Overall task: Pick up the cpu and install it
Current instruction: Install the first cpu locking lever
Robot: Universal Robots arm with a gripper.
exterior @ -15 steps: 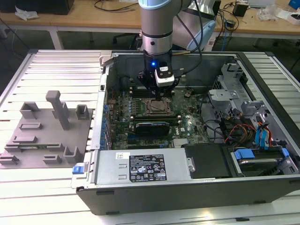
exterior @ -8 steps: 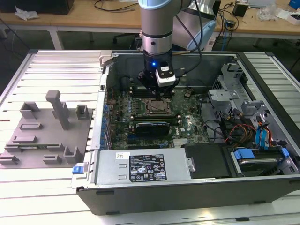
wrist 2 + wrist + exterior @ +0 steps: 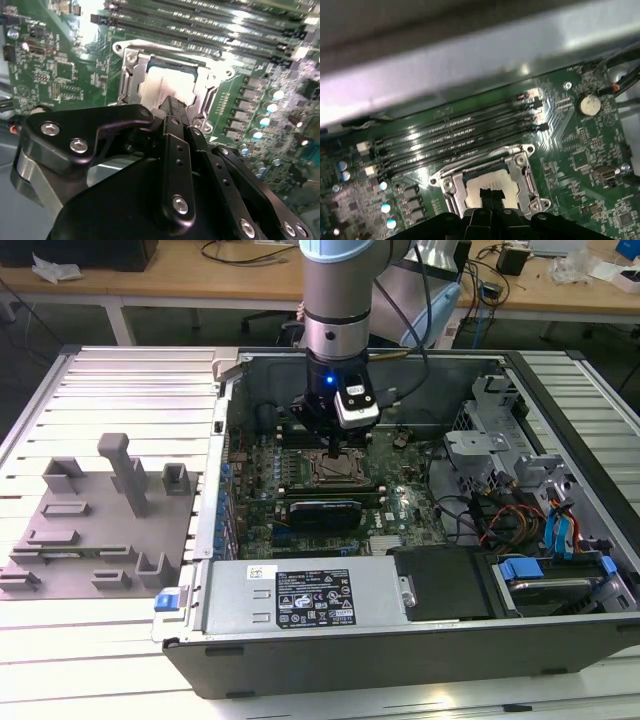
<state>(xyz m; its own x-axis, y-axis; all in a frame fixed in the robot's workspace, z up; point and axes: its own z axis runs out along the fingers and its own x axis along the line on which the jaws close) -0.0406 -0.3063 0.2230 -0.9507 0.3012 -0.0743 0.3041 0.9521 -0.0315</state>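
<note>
The gripper (image 3: pixel 334 445) is lowered inside the open computer case (image 3: pixel 400 640), directly above the socket frame (image 3: pixel 335 468) on the green motherboard (image 3: pixel 400 505). In both wrist views the cpu (image 3: pixel 167 85) is seen lying flat inside the socket frame (image 3: pixel 131 80), its pale silvery top bounded by the metal frame on all sides. The black fingertips (image 3: pixel 175 107) are brought close together and reach down to the near edge of the cpu; in the first wrist view the same fingertips (image 3: pixel 491 196) are seen meeting at the edge of the cpu (image 3: pixel 485 181) within the socket frame (image 3: pixel 522 175). The jaws appear narrow, fully closed on one another, and the chip is not pinched between them.

Beyond the socket frame, a row of long dark memory slots (image 3: pixel 455 132) is laid across the motherboard, and a round coin battery (image 3: pixel 590 104) is mounted farther along the board from them. A row of small capacitors (image 3: pixel 265 107) stands just beside the socket frame on its other side.

In the exterior view, a grey plastic tray (image 3: pixel 85 540) with upright posts rests on the ribbed metal table (image 3: pixel 130 380), well apart from the socket frame toward the exterior view's left, outside the case. The power supply (image 3: pixel 300 595) with its labelled top is set inside the case between the socket frame and the case's near wall
</note>
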